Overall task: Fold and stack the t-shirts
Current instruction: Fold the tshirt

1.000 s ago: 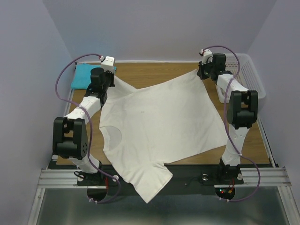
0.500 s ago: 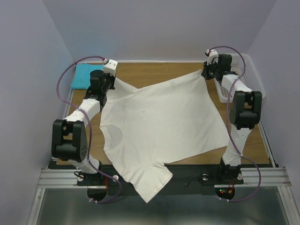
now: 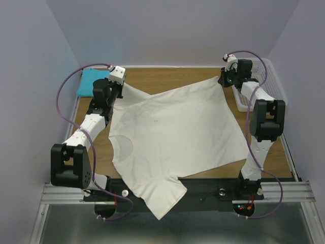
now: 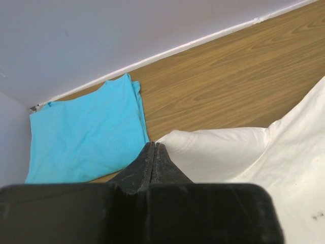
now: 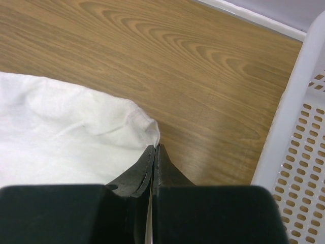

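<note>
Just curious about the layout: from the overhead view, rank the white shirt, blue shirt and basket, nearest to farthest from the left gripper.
1. White shirt, clamped in the left gripper.
2. Blue shirt, just left of it, far corner.
3. Basket, far right side.

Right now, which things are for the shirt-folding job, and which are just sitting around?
For the job: the cream-white t-shirt, spread on the table, its far corners pinched by the left gripper and the right gripper.
Just sitting around: the turquoise-blue t-shirt, by the far left corner; the white mesh basket, at the far right.
</note>
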Controlling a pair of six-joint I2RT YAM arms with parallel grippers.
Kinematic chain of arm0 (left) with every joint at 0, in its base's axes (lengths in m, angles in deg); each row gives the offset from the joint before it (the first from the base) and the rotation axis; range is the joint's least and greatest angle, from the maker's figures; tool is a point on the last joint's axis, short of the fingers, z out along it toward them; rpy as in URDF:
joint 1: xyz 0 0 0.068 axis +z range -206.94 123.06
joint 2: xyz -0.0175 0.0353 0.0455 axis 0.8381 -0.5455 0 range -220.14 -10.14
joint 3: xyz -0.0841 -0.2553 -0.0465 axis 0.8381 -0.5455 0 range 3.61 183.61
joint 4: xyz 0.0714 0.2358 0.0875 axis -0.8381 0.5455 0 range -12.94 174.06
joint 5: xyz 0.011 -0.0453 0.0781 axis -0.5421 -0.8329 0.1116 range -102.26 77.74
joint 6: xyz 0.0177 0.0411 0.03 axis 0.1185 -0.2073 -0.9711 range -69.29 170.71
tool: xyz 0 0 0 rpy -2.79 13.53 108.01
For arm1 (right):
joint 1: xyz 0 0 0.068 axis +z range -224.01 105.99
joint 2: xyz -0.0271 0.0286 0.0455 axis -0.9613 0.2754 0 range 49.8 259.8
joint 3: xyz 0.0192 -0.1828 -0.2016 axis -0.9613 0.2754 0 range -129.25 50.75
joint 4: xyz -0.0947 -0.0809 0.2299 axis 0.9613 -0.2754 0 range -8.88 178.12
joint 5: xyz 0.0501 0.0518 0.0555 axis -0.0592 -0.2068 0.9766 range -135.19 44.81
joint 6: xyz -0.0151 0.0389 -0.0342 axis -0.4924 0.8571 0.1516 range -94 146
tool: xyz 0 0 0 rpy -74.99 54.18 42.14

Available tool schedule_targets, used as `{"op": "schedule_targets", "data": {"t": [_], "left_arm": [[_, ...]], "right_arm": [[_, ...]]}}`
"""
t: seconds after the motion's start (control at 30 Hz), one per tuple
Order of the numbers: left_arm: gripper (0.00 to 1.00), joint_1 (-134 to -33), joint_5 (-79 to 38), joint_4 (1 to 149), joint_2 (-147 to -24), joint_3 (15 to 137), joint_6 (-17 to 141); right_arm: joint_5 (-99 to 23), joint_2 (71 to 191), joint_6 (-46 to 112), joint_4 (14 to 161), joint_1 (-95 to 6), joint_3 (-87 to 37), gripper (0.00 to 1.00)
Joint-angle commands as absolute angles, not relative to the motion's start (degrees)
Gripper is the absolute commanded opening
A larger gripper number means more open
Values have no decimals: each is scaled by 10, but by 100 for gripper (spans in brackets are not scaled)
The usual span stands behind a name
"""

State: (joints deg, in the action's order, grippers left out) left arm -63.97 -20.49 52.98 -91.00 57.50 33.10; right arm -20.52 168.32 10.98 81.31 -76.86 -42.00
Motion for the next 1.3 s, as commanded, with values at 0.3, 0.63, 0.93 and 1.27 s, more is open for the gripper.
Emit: {"op": "schedule_targets", "data": {"t": [0.3, 0.63, 0.93, 1.27], "left_arm": [[0, -637, -220, 521, -848, 535, 328], [0, -637, -204, 527, -807, 509, 330], [0, -637, -203, 542, -789, 495, 336], [0, -637, -206, 553, -760, 467, 339]], "right_arm": [[-200, 1641, 99, 840, -773, -404, 1], [-211, 1631, 84, 841, -778, -386, 1], [-200, 1626, 75, 843, -784, -372, 1], [-184, 1617, 70, 845, -787, -357, 1]]}}
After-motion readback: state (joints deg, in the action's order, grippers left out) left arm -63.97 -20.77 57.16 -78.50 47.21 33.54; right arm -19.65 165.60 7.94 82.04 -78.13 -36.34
